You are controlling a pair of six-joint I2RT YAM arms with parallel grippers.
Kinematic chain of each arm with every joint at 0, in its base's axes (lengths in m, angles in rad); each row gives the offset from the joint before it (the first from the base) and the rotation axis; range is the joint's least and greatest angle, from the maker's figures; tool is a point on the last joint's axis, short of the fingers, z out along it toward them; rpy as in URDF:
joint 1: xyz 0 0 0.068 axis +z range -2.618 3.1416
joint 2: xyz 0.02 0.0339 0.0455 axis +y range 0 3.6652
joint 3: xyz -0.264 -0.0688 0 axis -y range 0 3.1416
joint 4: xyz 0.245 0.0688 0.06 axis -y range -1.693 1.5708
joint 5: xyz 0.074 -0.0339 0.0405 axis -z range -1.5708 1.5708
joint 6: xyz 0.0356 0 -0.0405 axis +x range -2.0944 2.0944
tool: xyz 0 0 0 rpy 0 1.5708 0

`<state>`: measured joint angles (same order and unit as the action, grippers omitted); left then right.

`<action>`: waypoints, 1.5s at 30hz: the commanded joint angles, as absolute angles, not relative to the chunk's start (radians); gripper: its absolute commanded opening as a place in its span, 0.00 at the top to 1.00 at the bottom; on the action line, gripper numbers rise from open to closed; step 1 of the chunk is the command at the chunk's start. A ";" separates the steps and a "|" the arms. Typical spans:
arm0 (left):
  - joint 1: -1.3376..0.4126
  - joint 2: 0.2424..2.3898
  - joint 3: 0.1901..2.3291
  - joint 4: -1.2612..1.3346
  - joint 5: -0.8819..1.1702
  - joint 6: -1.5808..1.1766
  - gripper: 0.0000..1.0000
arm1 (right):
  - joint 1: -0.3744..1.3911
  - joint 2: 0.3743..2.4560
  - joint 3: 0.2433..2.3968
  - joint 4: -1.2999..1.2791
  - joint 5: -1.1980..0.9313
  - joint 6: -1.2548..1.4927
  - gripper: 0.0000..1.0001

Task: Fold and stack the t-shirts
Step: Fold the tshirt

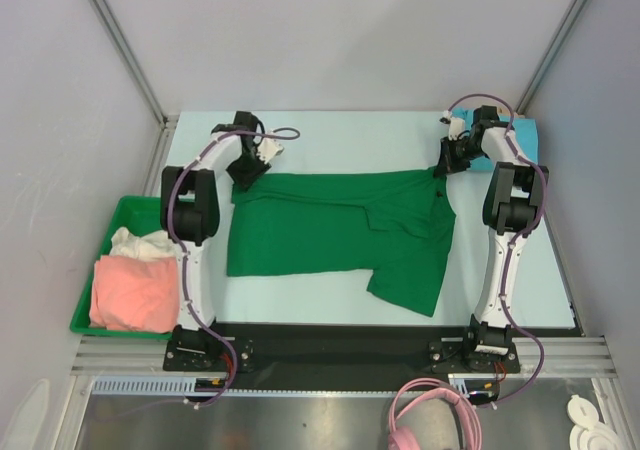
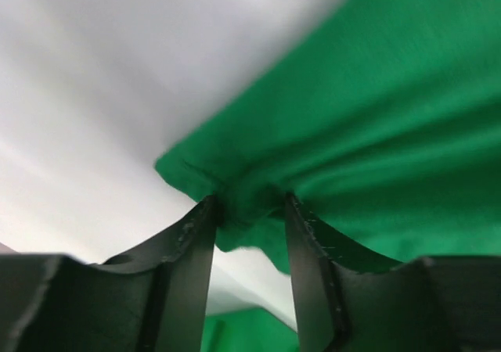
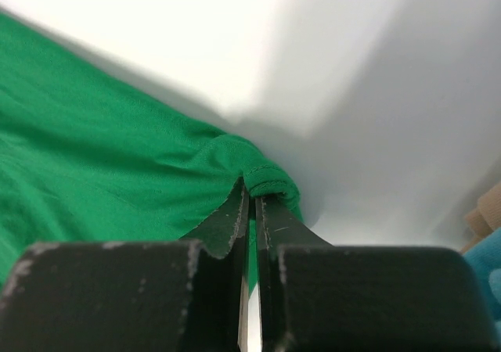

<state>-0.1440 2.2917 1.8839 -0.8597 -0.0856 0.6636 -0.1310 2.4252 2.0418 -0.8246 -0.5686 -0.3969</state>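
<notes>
A green t-shirt [image 1: 340, 232] lies spread on the pale table, its right side doubled over and a sleeve reaching toward the near edge. My left gripper [image 1: 246, 170] is at the shirt's far left corner. In the left wrist view [image 2: 246, 205] a bunched fold of the green cloth [image 2: 376, 125] sits between the parted fingertips. My right gripper [image 1: 443, 164] is at the far right corner. In the right wrist view [image 3: 252, 189] the jaws are nearly closed on the shirt's hem [image 3: 270, 178].
A green bin [image 1: 88, 288] at the left holds a pink shirt [image 1: 133, 295] and a cream one [image 1: 140, 243]. A blue cloth [image 1: 520, 133] lies at the far right behind the right arm. Enclosure walls stand on both sides and behind.
</notes>
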 commanded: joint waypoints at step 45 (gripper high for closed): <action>-0.060 2.174 1.746 -0.937 0.090 0.624 0.69 | -0.091 2.391 1.977 -0.799 -0.552 -0.413 0.94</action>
<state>-0.0566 2.1792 1.7050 -0.9360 0.0601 0.6262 -0.1112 2.4008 1.9953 -0.7864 -0.5652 -0.4015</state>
